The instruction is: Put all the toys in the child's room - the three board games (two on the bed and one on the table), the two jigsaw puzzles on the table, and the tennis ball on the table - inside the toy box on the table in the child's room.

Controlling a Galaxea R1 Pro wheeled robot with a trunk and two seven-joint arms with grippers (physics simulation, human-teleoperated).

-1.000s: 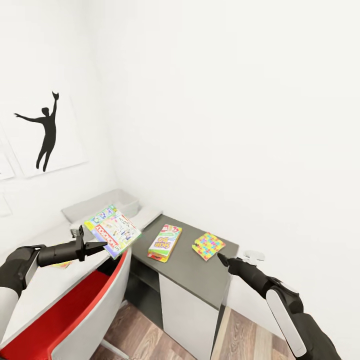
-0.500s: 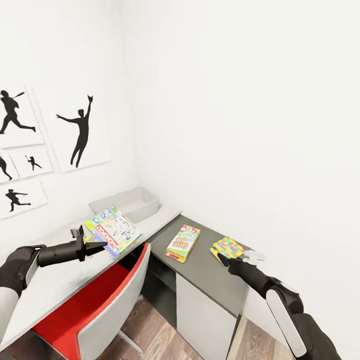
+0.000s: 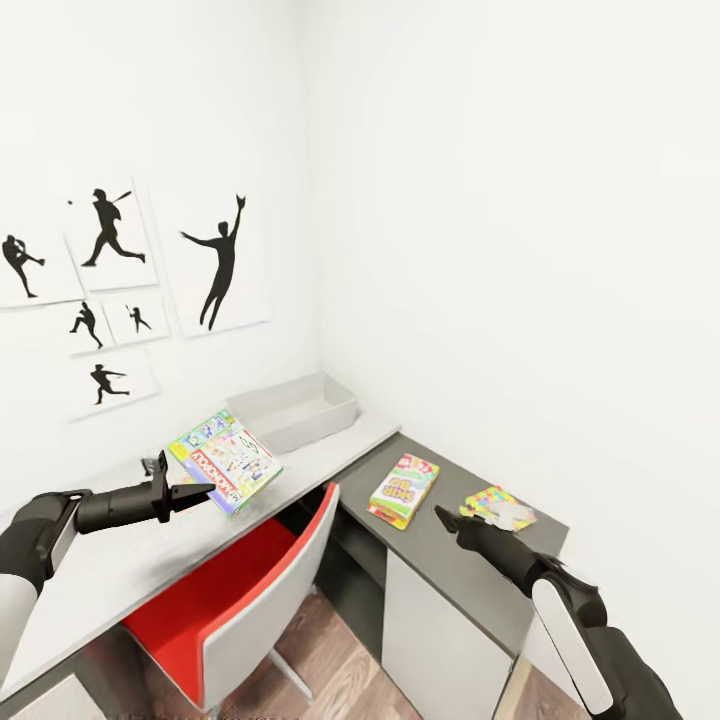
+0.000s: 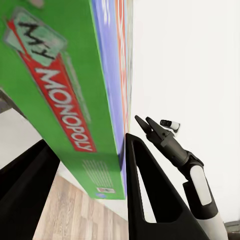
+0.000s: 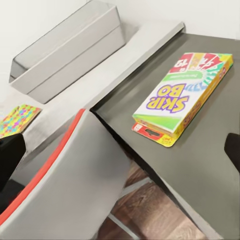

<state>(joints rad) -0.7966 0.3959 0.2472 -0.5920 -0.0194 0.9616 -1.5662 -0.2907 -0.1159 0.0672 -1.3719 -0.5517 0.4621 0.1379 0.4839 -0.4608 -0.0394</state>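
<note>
My black left claw (image 3: pixel 200 490) grips a green Monopoly box (image 3: pixel 227 460) lettered white on red; a yellow Skip-Bo box (image 3: pixel 404 489) lies on the dark grey desk (image 3: pixel 470 575), beside a multicoloured puzzle (image 3: pixel 497 507), pale grey bin (image 3: pixel 294 411), red chair (image 3: pixel 215 600)

The toy box (image 3: pixel 296 410) looks like smooth grey plastic. Shiny printed cardboard is seen on the Monopoly box (image 4: pixel 65 100) and the Skip-Bo box (image 5: pixel 182 97). Wood planks make the floor (image 3: pixel 340 665).
</note>
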